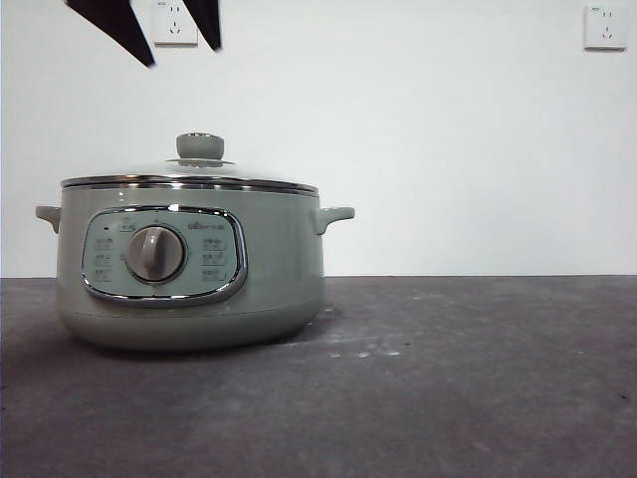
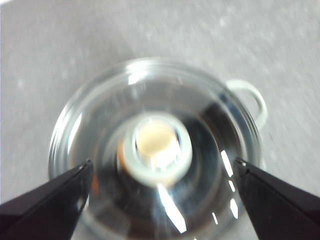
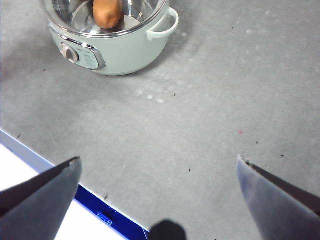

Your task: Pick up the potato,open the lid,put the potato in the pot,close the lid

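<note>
The pale green pot [image 1: 284, 269] stands on the left of the dark table, and the glass lid [image 1: 149, 173] sits closed on it with its green knob [image 1: 200, 145] on top. My left gripper [image 1: 183, 55] hangs open high above the knob, apart from it. In the left wrist view the lid [image 2: 95, 115] and knob [image 2: 159, 147] lie blurred below the open left gripper [image 2: 163, 161]. In the right wrist view the potato [image 3: 107, 12] lies inside the pot [image 3: 125, 55] under the glass. My right gripper [image 3: 158, 158] is open and empty, well away from the pot.
Two wall sockets [image 1: 175, 22] [image 1: 605, 27] are on the white wall behind. The table's edge with a blue strip [image 3: 90, 200] lies below my right gripper. One pot handle [image 2: 248, 94] sticks out beside the lid.
</note>
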Controlling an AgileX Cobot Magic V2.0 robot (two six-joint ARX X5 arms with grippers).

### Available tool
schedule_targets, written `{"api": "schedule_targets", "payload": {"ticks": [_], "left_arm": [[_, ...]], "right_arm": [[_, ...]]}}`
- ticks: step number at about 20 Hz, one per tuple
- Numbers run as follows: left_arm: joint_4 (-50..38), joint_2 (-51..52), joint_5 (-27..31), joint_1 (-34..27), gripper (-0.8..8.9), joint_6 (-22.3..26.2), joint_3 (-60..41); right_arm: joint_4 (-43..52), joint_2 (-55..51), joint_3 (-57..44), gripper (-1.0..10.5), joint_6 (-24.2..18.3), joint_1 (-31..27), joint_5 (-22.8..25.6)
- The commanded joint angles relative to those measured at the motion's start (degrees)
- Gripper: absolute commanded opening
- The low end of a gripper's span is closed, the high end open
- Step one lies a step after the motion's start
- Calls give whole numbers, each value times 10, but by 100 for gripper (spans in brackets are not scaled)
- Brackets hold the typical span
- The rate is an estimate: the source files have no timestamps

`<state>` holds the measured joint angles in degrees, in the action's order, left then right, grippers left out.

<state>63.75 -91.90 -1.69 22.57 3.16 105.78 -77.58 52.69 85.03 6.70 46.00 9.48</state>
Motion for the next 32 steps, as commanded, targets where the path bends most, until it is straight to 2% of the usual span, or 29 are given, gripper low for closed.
{"api": "schedule_targets", "payload": {"ticks": [1,5,9,14,17,18,19,20,21,22,27,32], "left_arm": [[39,30,-1,3,471,-6,1],[118,81,3,2,471,-3,1],[119,156,-4,3,470,-12,-1],[119,255,-80,27,470,-37,-1],[119,302,-82,43,465,-47,-1],[119,312,-82,45,431,-47,-1],[119,322,-82,45,281,-47,-1],[119,330,-82,45,10,-45,-1],[119,338,-81,45,-8,-41,-1],[119,343,-82,45,-8,-40,-1],[119,353,-84,45,-3,-42,1],[119,319,-84,45,-3,-42,1]], "right_arm": [[-13,-1,-5,627,9,0,2],[-13,-1,-5,627,16,0,2],[-13,-1,-5,627,24,0,-1],[-13,-1,-5,627,36,0,-3],[-13,-1,-5,626,39,1,-5],[-13,-1,-5,624,39,1,-5],[-13,-1,-5,553,38,1,-5],[-14,-1,-5,192,38,1,-5],[-13,-1,-5,28,36,1,-5],[-14,-1,-5,-12,36,1,-5],[-13,0,-5,1,42,1,-3],[-13,0,-5,1,42,1,31]]}}
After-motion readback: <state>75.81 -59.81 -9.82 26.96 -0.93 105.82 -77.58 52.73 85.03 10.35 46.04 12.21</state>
